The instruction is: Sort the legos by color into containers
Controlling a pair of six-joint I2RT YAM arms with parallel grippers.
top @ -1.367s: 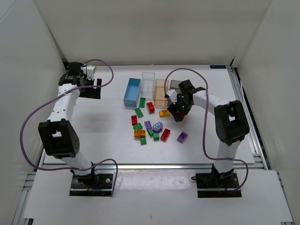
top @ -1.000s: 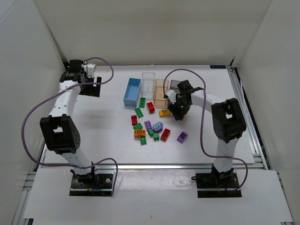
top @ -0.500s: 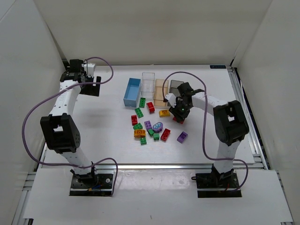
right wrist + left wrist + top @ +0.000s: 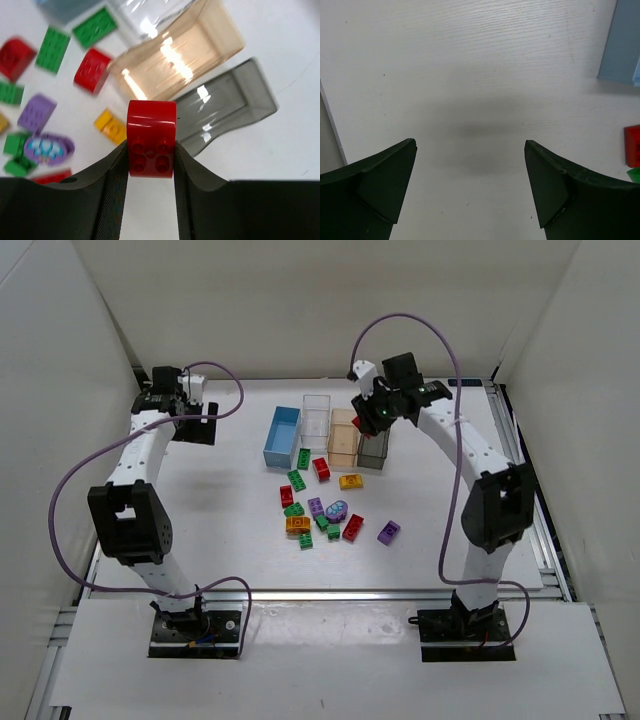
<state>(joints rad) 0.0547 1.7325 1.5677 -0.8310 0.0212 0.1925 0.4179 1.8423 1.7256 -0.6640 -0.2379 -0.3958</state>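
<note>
Top external view: on the white-walled surface, legos lie near the containers, the right pincer clamped on a red lego above them, the left pincer spread apart far left.

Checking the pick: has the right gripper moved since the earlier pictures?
Yes. The right gripper, shut on a red lego, has moved from beside the yellow lego back toward the dark grey bin.

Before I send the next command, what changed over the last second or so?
The right gripper shut on a red brick beside the loose bricks, lifted it and carried it back to the bins; it now hangs by the dark grey bin. The left gripper stayed open at far left; the other bricks stayed put.
</note>
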